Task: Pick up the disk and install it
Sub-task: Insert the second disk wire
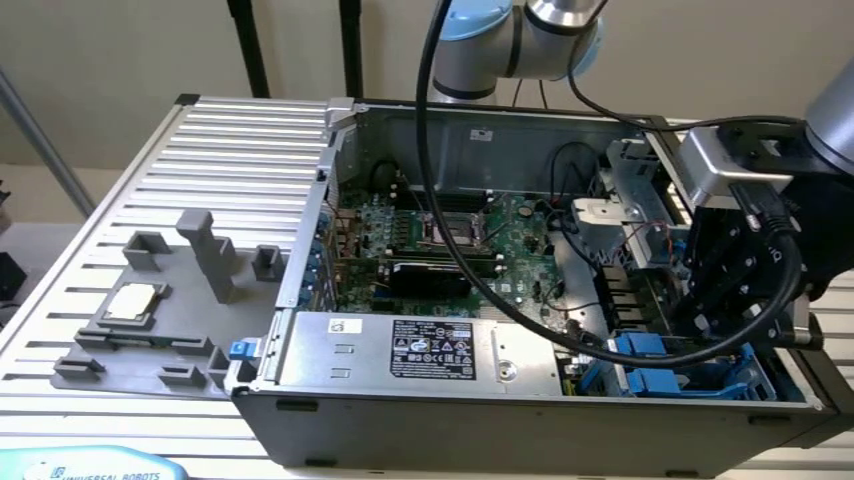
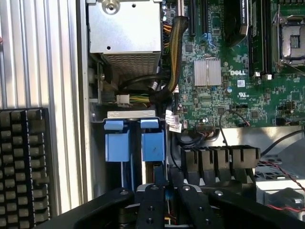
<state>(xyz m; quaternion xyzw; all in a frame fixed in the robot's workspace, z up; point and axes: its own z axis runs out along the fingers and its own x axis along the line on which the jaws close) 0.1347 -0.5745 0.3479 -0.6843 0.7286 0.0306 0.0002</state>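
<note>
The disk shows as blue plastic rail pieces (image 2: 153,143) standing on edge in the drive bay at the open computer case's corner. Its metal body is hidden. In the exterior view the same blue frame (image 1: 651,346) sits low at the case's right end. My gripper (image 2: 170,202) hangs straight over it. The two black fingers (image 2: 152,207) stand close together with a strip of blue between them, so they are shut on the disk's frame. In the exterior view the gripper (image 1: 701,325) reaches down into the bay, partly behind a black cable.
A silver power supply with a black label (image 1: 427,350) lies along the case's front. The motherboard (image 1: 441,240) fills the middle, and a thick black cable (image 1: 447,230) loops across it. A grey fixture with a small square chip (image 1: 134,300) sits on the ribbed table. A keyboard (image 2: 24,162) lies outside the case.
</note>
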